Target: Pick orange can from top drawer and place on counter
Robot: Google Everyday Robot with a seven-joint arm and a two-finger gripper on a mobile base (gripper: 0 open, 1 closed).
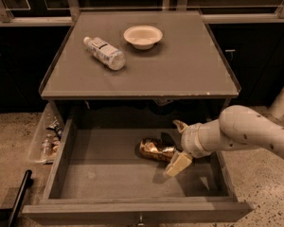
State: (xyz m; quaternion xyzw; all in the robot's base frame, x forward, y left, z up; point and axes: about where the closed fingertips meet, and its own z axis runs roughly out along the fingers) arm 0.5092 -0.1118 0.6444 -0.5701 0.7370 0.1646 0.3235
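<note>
The orange can [155, 149] lies on its side, dented, in the middle of the open top drawer [104, 171]. My gripper [179, 145] comes in from the right and sits low inside the drawer just right of the can. It is open, with one finger [180, 126] behind the can's right end and the other finger [178, 164] in front of it. The fingers are close to the can's end but do not hold it. The counter [184, 67] is the grey top right above the drawer.
A clear plastic bottle [104, 52] lies on the counter's left side and a white bowl [143, 36] stands at its back middle. A side bin with small packets [49, 138] hangs left of the drawer. A black bar [19, 200] sits on the floor at lower left.
</note>
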